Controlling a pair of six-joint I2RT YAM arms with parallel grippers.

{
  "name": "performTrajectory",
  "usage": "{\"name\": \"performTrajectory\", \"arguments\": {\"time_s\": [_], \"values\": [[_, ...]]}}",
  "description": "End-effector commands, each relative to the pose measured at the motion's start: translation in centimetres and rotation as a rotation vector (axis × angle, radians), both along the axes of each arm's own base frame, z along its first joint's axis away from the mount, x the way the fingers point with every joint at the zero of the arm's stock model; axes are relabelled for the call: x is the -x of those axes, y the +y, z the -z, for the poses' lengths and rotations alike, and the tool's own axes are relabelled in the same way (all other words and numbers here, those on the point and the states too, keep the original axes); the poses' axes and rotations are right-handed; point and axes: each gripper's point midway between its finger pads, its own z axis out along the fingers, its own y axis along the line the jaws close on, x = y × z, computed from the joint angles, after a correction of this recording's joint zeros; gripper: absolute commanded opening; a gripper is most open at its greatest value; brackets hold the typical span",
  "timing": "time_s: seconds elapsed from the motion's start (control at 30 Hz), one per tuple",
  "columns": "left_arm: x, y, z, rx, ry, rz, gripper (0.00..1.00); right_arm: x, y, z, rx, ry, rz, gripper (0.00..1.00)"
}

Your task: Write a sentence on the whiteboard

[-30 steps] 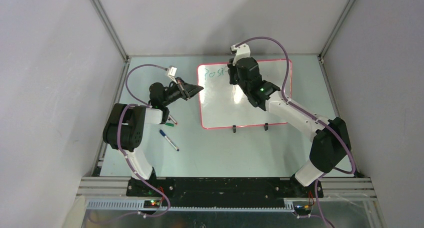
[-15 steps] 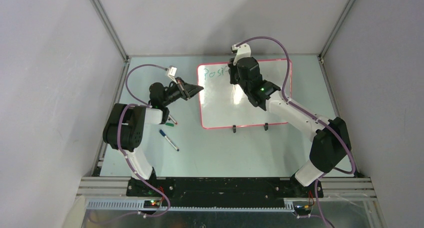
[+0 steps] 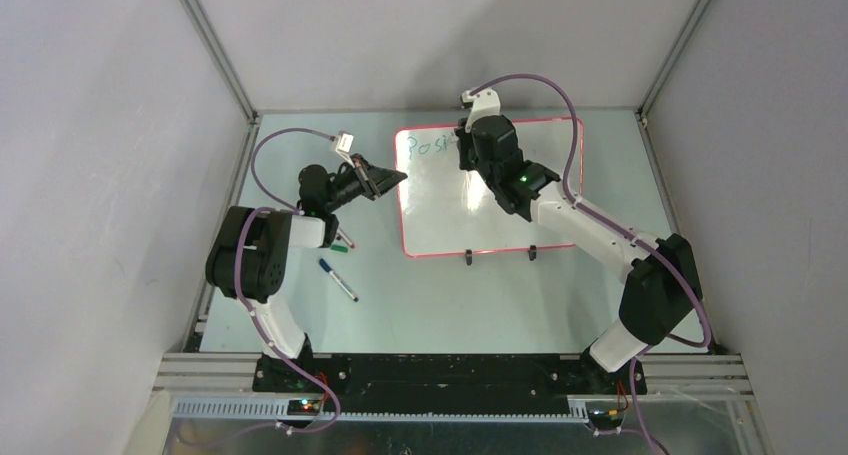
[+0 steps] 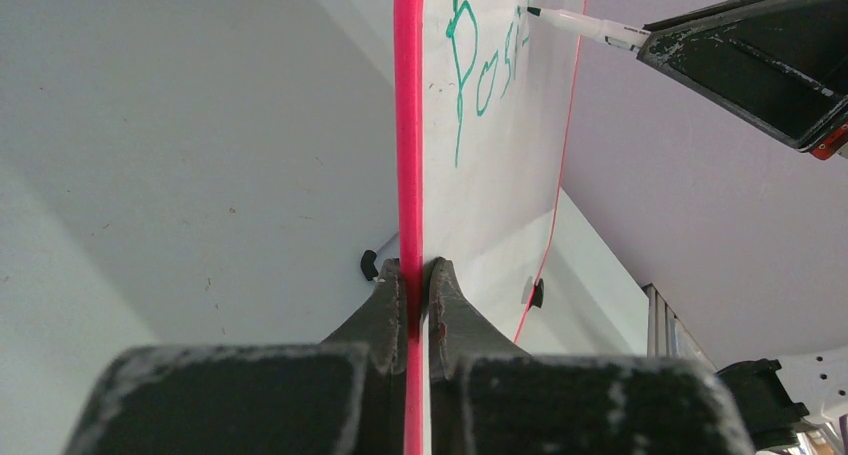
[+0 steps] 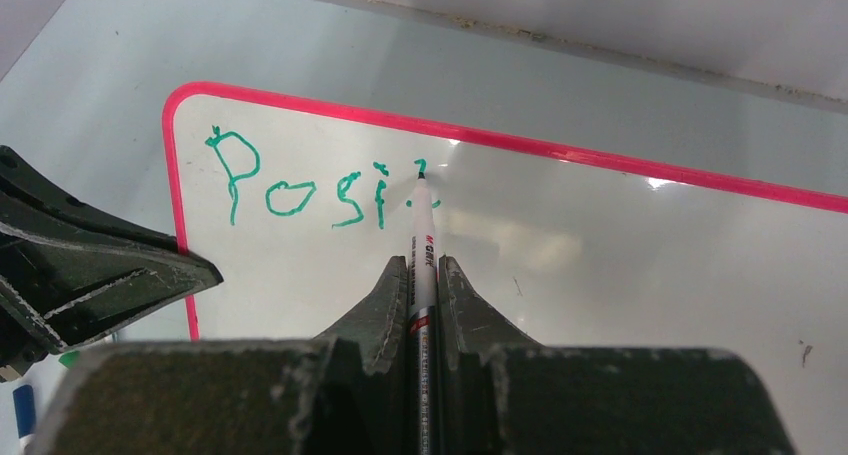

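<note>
From where I stand, the open ground is the near strip of the pale green table (image 3: 440,305), between the arm bases and the two small black feet (image 3: 468,258) of the glossy white rectangular whiteboard with the red-pink rim (image 3: 445,220). The board's lower left face is also bare. Its left edge is blocked, since the left gripper (image 3: 397,178) is clamped on the rim. The right arm slants across the board's right half, and the right gripper (image 3: 466,159) pinches a white-barrelled marker (image 5: 424,260) near the top. Two loose markers, a blue-capped pen (image 3: 339,280) and a red-ended pen (image 3: 343,243), lie beside the left arm. The gap behind the board looks narrow, though it is hard to judge.
</note>
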Motion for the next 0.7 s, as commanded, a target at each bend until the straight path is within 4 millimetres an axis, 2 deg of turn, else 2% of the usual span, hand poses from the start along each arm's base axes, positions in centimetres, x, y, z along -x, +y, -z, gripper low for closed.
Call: {"name": "performTrajectory", "arguments": {"time_s": [0.0, 0.67], "values": [[-0.2, -0.1, -0.7, -0.044, -0.085, -0.023, 0.0, -0.3, -0.2, -1.0, -0.003, -0.011, 0.032, 0.0], [-0.2, -0.1, -0.8, -0.044, -0.088, -0.022, 0.0, 0.7, -0.3, 0.7, 0.028, 0.043, 0.015, 0.0]]}}
